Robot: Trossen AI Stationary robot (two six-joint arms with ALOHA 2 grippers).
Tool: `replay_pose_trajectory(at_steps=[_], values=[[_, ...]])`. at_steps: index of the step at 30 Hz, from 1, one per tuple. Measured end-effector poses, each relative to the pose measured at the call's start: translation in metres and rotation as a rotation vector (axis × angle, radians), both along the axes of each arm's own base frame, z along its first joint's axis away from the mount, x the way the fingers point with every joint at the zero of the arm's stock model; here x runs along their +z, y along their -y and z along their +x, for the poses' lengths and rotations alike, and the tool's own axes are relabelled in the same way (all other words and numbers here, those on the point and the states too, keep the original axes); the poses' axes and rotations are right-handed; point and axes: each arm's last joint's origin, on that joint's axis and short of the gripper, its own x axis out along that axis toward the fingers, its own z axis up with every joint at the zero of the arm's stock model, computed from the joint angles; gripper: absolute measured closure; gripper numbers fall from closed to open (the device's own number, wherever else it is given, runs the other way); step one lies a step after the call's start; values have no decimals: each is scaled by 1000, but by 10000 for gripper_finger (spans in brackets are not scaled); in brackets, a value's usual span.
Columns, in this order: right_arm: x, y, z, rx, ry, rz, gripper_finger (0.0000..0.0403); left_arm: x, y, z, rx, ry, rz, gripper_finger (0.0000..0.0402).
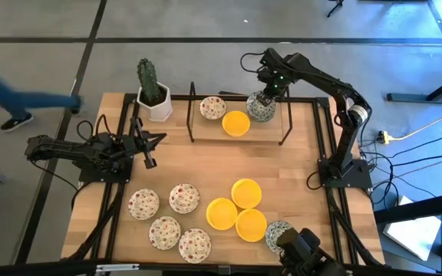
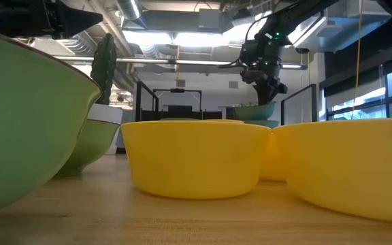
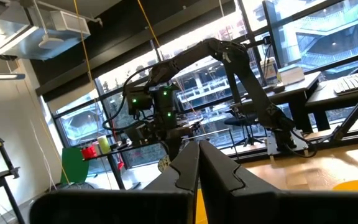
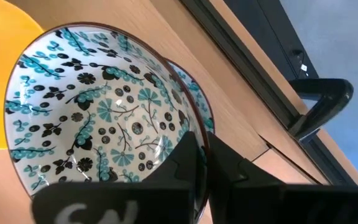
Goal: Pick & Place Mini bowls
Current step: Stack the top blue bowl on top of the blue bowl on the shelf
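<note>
My right gripper point(image 1: 265, 96) stands over the rack point(image 1: 286, 123) at the table's far side, shut on a white mini bowl with a green-grey pattern point(image 4: 98, 118). Right beneath that bowl shows the rim of a second such bowl point(image 4: 194, 93). A yellow bowl point(image 1: 236, 123) and a red-speckled bowl point(image 1: 212, 108) sit beside them on the rack. Near the front edge lie several red-speckled bowls point(image 1: 164, 232), three yellow ones point(image 1: 245, 192) and a green-patterned one point(image 1: 277, 232). My left gripper point(image 1: 153, 146) waits shut at the table's left, holding nothing. My right gripper pinches the patterned bowl's rim point(image 4: 194, 140), one finger inside the bowl and one outside. The fingers point(image 4: 182, 165) come from above, pointing steeply down. The bowl is tilted over the second bowl; whether it is lifted clear of it I cannot tell.
A white pot with a green cactus point(image 1: 152, 92) stands at the far left beside the rack. The rack's dark uprights point(image 1: 192, 111) frame the bowls there. Bare wood point(image 1: 206, 165) lies between the rack and the near bowls. A person's leg point(image 1: 6, 92) passes beyond the table's left.
</note>
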Motion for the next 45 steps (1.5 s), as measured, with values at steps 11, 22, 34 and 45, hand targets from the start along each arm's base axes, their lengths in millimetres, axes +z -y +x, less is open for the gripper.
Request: replay_pose_trajectory(at_steps=[11, 22, 34, 45], values=[[-1, 0, 0, 1, -3, 5, 387, 0, 0, 0, -1, -1, 0, 396], [-1, 0, 0, -6, -1, 5, 387, 0, 0, 0, -3, 2, -7, 399], [-1, -1, -1, -12, -9, 18, 387, 0, 0, 0, 0, -1, 0, 396], [-3, -4, 2, -52, -27, 21, 387, 0, 0, 0, 0, -1, 0, 395]])
